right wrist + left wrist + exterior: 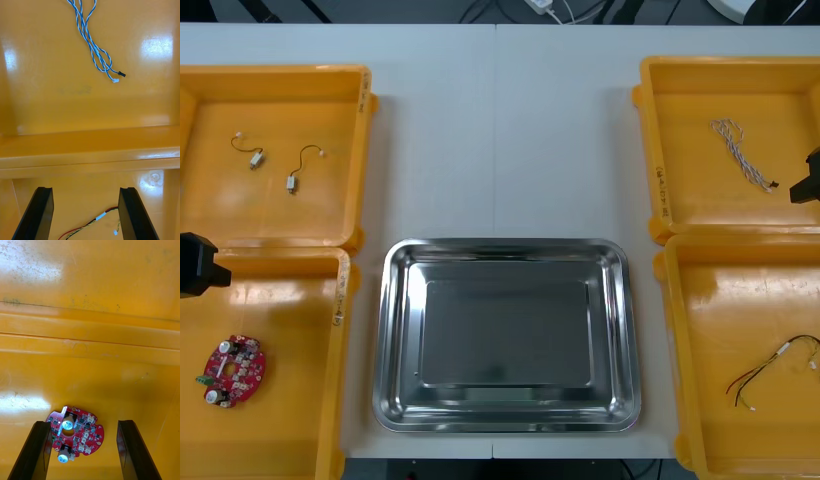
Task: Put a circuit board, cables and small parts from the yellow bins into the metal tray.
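A round red circuit board [234, 370] lies in the near left yellow bin [340, 340]. My left gripper [198, 265] hovers over that bin's far wall. In the left wrist view it [83, 423] stands open, the board [75, 435] lying below between the two fingers. My right gripper [807, 180] hangs at the table's right edge over the far right bin [650, 150]. In the right wrist view it [85, 191] is open and holds nothing. A twisted blue and white cable [92, 41] lies beyond the bin wall, and a red and yellow cable [93, 221] passes below the fingers.
The bare metal tray [395, 330] sits at the middle front. Two small metal parts [255, 157] with thin wires lie in the far left bin [360, 150]. The blue and white cable [742, 155] is in the far right bin, the red and yellow cable [775, 372] in the near right one.
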`<state>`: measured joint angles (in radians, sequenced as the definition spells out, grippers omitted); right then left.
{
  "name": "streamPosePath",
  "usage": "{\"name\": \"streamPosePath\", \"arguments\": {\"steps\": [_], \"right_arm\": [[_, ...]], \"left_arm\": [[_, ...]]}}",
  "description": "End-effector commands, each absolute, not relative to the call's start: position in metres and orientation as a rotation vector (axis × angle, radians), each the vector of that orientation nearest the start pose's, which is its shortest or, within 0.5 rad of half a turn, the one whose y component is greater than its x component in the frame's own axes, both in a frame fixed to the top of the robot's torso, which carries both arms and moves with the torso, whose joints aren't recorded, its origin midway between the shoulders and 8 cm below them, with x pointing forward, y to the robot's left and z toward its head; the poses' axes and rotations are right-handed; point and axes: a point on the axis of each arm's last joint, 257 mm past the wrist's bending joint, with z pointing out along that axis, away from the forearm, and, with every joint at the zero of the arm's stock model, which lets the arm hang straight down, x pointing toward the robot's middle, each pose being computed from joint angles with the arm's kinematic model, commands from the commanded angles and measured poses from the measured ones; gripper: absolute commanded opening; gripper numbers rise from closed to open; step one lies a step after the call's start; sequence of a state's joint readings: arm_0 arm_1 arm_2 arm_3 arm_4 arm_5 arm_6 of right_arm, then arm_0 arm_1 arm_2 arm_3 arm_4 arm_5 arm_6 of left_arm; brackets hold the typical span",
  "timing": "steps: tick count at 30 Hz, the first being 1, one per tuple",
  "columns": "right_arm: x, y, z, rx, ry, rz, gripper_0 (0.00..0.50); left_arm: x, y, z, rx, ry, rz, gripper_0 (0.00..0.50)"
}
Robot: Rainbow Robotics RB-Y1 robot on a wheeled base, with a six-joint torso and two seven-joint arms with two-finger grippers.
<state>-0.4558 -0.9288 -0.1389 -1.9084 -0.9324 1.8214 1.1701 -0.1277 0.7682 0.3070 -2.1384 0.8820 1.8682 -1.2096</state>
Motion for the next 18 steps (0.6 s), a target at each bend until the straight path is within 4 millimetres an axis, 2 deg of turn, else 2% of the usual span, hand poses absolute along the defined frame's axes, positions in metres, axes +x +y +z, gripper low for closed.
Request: {"name": "streamPosePath", "arguments": {"steps": [1,12,13,14,18], "right_arm": [[0.446,-0.389,-0.092,0.054,2.596,-0.049,0.500],[0.446,-0.389,-0.092,0.054,2.596,-0.049,0.500],[0.446,-0.389,-0.092,0.054,2.596,-0.049,0.500],[0.444,-0.381,-0.104,0.048,2.619,-0.017,0.500],[0.445,-0.377,-0.103,0.049,2.615,0.004,0.500]], "left_arm": [[0.364,0.386,-0.172,-0.134,2.698,-0.017,0.500],[0.364,0.386,-0.172,-0.134,2.698,-0.017,0.500],[0.354,0.387,-0.189,-0.149,2.750,-0.018,0.500],[0.354,0.387,-0.189,-0.150,2.751,-0.021,0.500],[0.354,0.390,-0.188,-0.145,2.751,-0.005,0.500]]}}
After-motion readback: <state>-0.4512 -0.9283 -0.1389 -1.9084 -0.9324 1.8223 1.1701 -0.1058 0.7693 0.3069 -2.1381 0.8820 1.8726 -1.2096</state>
